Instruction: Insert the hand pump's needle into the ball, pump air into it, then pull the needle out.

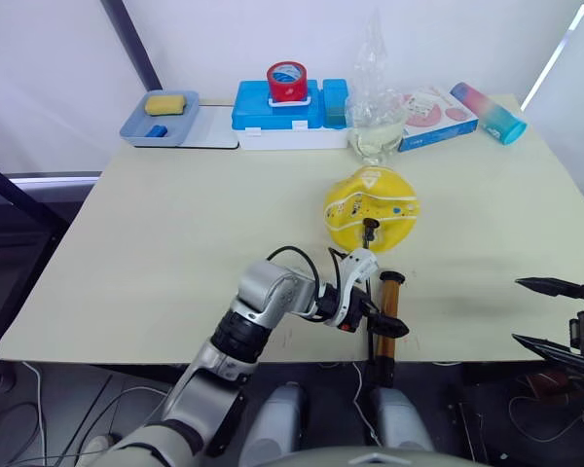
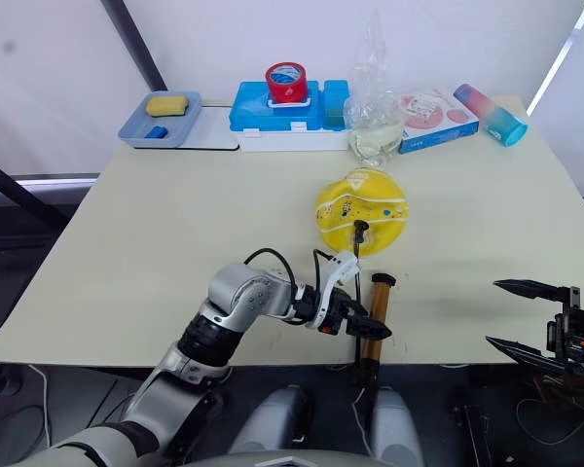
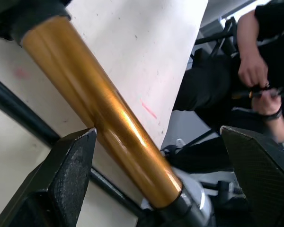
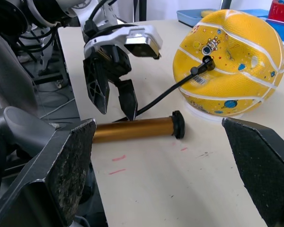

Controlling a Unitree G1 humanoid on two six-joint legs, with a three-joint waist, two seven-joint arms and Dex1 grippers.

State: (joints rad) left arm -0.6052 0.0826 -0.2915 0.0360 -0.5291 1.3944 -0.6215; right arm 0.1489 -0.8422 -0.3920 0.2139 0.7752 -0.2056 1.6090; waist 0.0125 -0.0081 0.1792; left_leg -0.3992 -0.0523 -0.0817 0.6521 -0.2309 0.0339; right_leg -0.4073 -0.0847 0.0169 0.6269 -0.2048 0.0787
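The yellow ball (image 1: 372, 207) with white seams sits dented at mid-table. The needle's black fitting (image 4: 206, 64) is plugged into its near side, and the metal tip is hidden inside. A thin black hose (image 4: 163, 94) runs back to the hand pump (image 1: 387, 311), whose copper tube lies on the table's front edge with the handle end past it. My left gripper (image 1: 391, 329) is open, its fingers on either side of the tube (image 3: 109, 127). My right gripper (image 1: 537, 314) hangs open off the front right corner, holding nothing.
Along the back edge stand a grey-blue tray (image 1: 141, 125) with a yellow sponge, a blue box (image 1: 273, 115) topped by a red tape roll, a clear bag (image 1: 375, 107), a pink box (image 1: 436, 115) and a pink-blue bottle (image 1: 489, 112). A person (image 3: 255, 71) sits beyond the table's front edge.
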